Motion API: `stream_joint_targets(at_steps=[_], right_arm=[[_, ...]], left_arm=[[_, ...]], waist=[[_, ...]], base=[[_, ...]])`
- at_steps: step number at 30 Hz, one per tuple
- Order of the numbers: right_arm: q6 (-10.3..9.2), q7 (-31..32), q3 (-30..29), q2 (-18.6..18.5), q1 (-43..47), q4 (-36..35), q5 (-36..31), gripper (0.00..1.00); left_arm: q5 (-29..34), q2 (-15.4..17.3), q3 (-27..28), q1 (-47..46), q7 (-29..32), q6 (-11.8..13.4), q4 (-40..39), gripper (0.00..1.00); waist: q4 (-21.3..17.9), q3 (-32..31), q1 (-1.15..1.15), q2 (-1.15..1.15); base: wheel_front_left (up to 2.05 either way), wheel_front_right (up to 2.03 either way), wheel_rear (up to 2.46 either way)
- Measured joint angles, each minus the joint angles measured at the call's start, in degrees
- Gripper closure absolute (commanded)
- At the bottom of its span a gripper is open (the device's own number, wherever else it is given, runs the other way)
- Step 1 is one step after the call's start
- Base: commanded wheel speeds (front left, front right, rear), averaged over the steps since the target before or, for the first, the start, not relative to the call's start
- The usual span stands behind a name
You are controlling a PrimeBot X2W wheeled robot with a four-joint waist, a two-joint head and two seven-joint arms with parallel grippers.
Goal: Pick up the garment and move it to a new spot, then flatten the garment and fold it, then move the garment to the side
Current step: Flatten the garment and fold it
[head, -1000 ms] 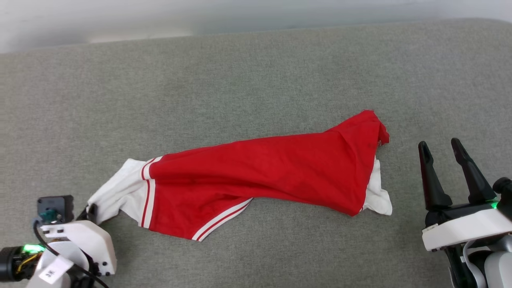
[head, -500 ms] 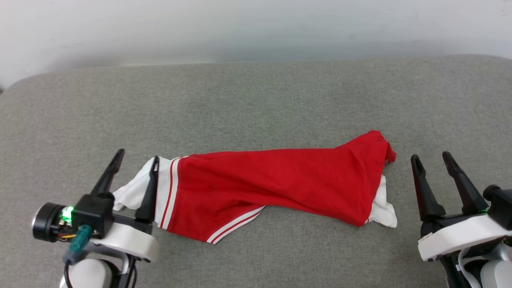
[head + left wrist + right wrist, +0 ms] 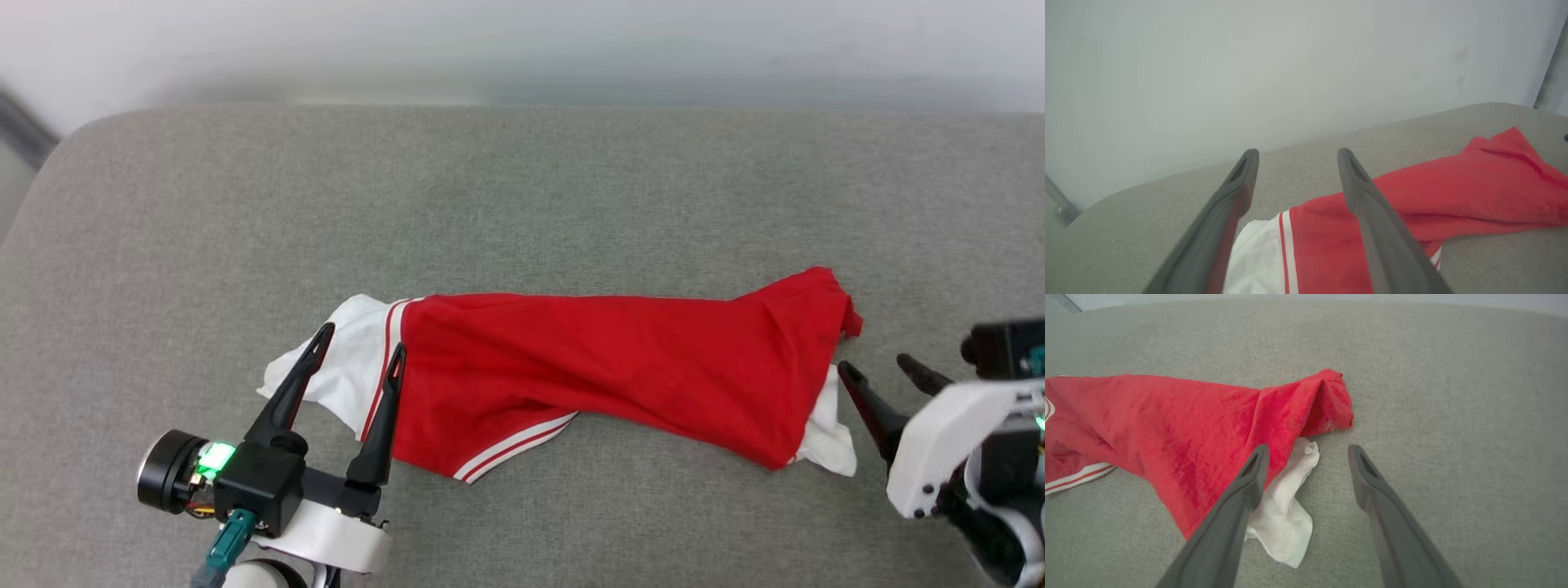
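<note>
The left gripper has let go of the white sleeve it had pinched a second ago. Its two fingers now stand spread wide with nothing between them. The right gripper has turned in toward the shirt's right end. It was wide open then and is so now, and it holds nothing. The head camera has swung too, so the whole scene sits differently in its picture.

The red shirt lies stretched left to right across the middle of the grey cushion, well back from the far edge, where a pale wall rises. It is bunched into a long, creased band. One white sleeve is at its left end, and a second white sleeve pokes out under the red cloth at the right. A strip of red and white striped trim shows along its near side.

In the head view, the left gripper's fingers lie over the left sleeve and the striped band beside it. Whether they touch the cloth cannot be told. In the left wrist view, the left gripper points toward the wall, with the shirt under and right of it.

In the right wrist view, the right gripper straddles bare cushion just beside the shirt. Its left finger crosses the red edge and the crumpled white sleeve.
</note>
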Motion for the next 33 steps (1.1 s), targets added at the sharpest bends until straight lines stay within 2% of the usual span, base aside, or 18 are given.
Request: stream_joint_targets(at_steps=[5, 8, 12, 18, 19, 20, 27, 29, 33], right_arm=[[0.01, 15.4, -0.7, -0.4, -6.6, 0.1, 3.6, 0.00], [0.01, 20.8, -1.5, -0.5, -9.1, 1.3, 4.0, 0.00], [0.01, 24.4, -3.5, -0.3, -11.6, 3.8, 3.2, 0.00], [0.01, 23.3, -4.3, -0.1, -14.4, 5.9, 1.8, 0.00], [0.01, 23.0, -4.1, -0.1, -14.8, 6.3, 1.5, 0.56], [0.01, 22.4, -3.6, -0.3, -15.1, 6.5, 1.2, 1.00], [0.01, 18.1, -1.7, -0.9, -16.1, 7.1, 0.8, 1.00], [0.01, 15.8, -1.0, -1.1, -16.6, 5.0, 1.3, 1.00], [0.01, 15.0, 0.2, -1.5, -17.1, 1.1, 2.4, 1.00]], left_arm=[[0.5, -1.0, -0.3, -1.2, 0.0, -0.8, 1.0, 0.00], [0.9, -1.9, -0.6, -1.7, 0.0, -1.3, 1.3, 0.00], [1.4, -2.7, -0.9, -2.9, 0.0, -1.9, 1.6, 0.00], [2.1, -4.0, -0.8, -3.8, 0.0, -2.5, 1.7, 0.00], [2.1, -4.1, -0.7, -3.8, 0.0, -2.5, 1.8, 0.00], [2.1, -4.1, -0.6, -3.8, 0.0, -2.6, 1.9, 0.00], [2.5, -4.3, 0.5, -4.0, 0.0, -3.1, 2.3, 0.00], [2.5, -4.4, 0.7, -3.9, 0.0, -3.3, 2.5, 0.00], [2.6, -4.7, 0.7, -3.6, 0.0, -3.7, 2.6, 0.00]], waist=[[1.7, 1.9, 0.00, 0.00], [2.9, 3.1, 0.00, 0.00], [4.8, 4.7, 0.00, 0.00], [7.3, 6.8, 0.00, 0.00], [7.6, 7.1, 0.00, 0.00], [7.9, 7.3, 0.00, 0.00], [8.2, 7.0, 0.00, 0.00], [8.0, 6.0, 0.00, 0.00], [7.7, 4.8, 0.00, 0.00]], base=[[0.00, 0.00, 0.00], [0.00, 0.00, 0.00], [0.00, 0.00, 0.00], [0.00, 0.00, 0.00], [0.00, 0.00, 0.00], [0.00, 0.00, 0.00], [0.00, 0.00, 0.00], [0.00, 0.00, 0.00], [0.00, 0.00, 0.00]])
